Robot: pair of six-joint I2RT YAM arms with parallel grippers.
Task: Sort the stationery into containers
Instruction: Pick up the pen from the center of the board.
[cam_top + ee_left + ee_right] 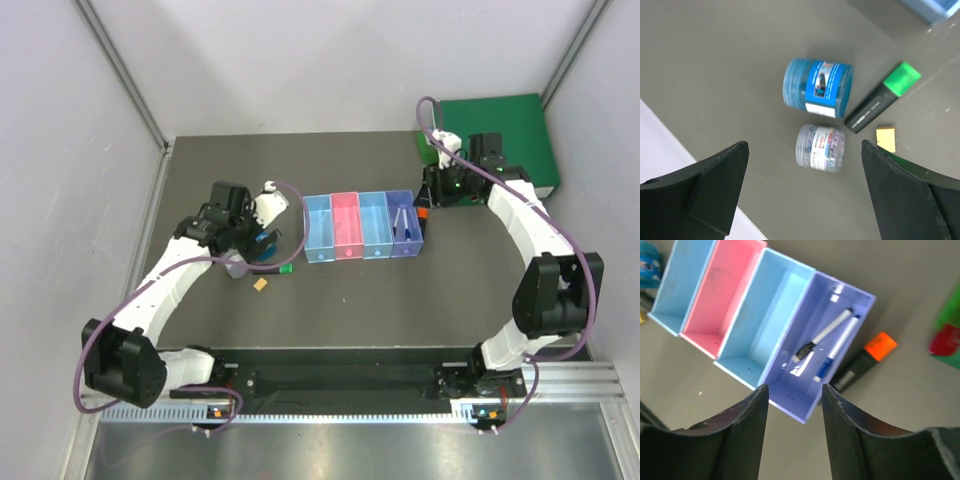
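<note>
Left claw [804,146] wide open, empty, poised over clear jar of clips on bench [715,60], likely next pick | right claw [792,390] part open, empty, above purple bin [805,330] holding two pens [832,330] | orange-capped highlighter [865,360] just outside

Left gripper [804,147] hangs with its 2 fingers [715,185] spread wide, right gripper [793,388] parted more narrowly
</note>
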